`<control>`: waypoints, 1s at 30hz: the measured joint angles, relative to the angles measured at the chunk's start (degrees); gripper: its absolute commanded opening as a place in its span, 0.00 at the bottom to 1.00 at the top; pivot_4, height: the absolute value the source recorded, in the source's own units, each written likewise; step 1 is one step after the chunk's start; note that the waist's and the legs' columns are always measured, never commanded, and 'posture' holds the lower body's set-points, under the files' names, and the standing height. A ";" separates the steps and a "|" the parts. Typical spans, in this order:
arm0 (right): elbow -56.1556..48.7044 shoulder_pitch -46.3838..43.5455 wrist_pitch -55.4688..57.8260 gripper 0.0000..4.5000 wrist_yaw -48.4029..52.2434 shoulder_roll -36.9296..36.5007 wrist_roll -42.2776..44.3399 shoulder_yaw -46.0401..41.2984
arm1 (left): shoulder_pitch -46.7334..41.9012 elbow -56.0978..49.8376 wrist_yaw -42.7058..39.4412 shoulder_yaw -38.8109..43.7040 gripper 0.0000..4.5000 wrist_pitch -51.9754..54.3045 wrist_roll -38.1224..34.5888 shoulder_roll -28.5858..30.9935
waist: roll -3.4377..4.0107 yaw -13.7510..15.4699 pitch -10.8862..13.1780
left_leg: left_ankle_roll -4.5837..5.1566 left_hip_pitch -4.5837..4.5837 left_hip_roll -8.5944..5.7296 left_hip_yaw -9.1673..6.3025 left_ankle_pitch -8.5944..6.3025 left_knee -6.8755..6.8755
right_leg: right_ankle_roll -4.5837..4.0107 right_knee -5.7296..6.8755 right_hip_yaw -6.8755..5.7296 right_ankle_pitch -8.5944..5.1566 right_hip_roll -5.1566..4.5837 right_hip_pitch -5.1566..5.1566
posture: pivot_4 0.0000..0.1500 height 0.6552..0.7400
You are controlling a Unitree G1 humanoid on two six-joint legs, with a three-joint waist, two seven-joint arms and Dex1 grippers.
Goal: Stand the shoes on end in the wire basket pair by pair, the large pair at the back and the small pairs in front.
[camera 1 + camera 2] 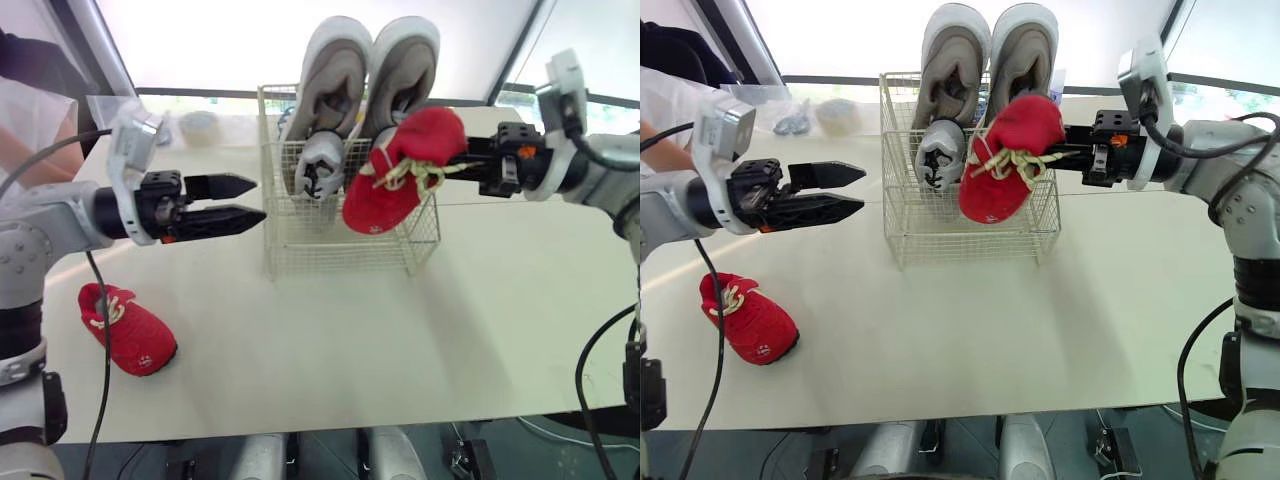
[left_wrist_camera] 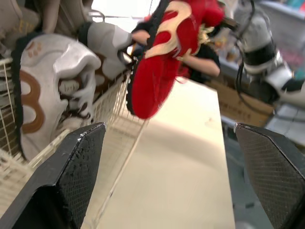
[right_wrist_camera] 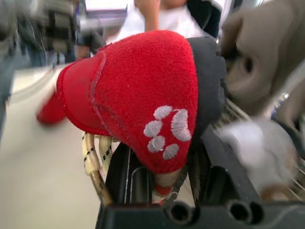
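Raised red shoe (image 1: 400, 172) near basket (image 1: 335, 252).
The right gripper (image 1: 1068, 153) pinches it; the left gripper (image 1: 257, 198) is spread wide, holding nothing.

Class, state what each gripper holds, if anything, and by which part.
The right gripper holds a red shoe by its upper end, near the laces. The left gripper, fingers apart, holds nothing.
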 measured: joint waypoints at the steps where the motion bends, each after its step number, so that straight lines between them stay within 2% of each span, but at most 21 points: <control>1: 1.59 -0.66 -1.49 0.11 1.79 -0.05 -1.93 0.93 | 0.07 -0.04 -0.53 -0.32 0.98 -0.26 0.39 0.14 | 0.00 0.02 0.00 | 0.06 0.00 0.00 0.15 -0.04 -0.03 | 0.01 0.02 -0.08 0.00 -0.16 -0.06 | 1.00 0.94; 7: 14.78 -7.29 -15.02 0.11 14.40 1.70 -15.94 7.39 | 0.80 -0.80 -2.13 -1.71 0.98 -0.97 2.38 0.10 | -0.02 0.07 0.04 | 0.33 -0.11 -0.01 0.46 -0.08 -0.05 | 0.04 0.03 -0.08 0.02 -0.21 -0.29 | 1.00 0.94; 13: 20.37 -9.37 -23.34 0.11 21.59 3.96 -23.10 9.36 | 0.96 -1.21 -2.26 -1.66 0.98 -1.00 2.88 0.16 | -0.03 0.20 0.05 | 0.22 -0.05 -0.01 0.46 -0.15 0.07 | 0.05 0.14 -0.08 0.03 -0.20 -0.22 | 1.00 0.94; 19: 21.09 -6.34 -26.01 0.11 22.74 7.22 -25.85 9.46 | 1.47 -1.38 -2.20 -1.53 0.98 -1.50 4.11 0.44 | -0.03 0.24 0.05 | 0.21 -0.05 -0.01 0.46 -0.13 0.09 | 0.07 0.23 -0.08 0.04 -0.20 -0.25 | 1.00 0.94; 27: 18.34 -1.64 -25.24 0.99 21.78 7.64 -26.22 6.93 | 3.82 -1.01 -3.06 -1.19 1.00 -2.51 6.61 3.75 | -0.03 0.21 0.05 | 0.19 -0.02 -0.02 0.46 -0.13 0.10 | 0.07 0.28 -0.08 0.04 -0.19 -0.24 | 1.00 0.94; 30: 16.22 -0.58 -25.21 0.99 21.18 6.69 -26.46 6.12 | 4.82 -0.56 -3.35 -0.55 1.00 -3.01 7.32 4.58 | -0.02 0.24 0.06 | 0.19 -0.03 -0.01 0.46 -0.13 0.10 | 0.07 0.31 -0.07 0.04 -0.20 -0.26 | 1.00 0.94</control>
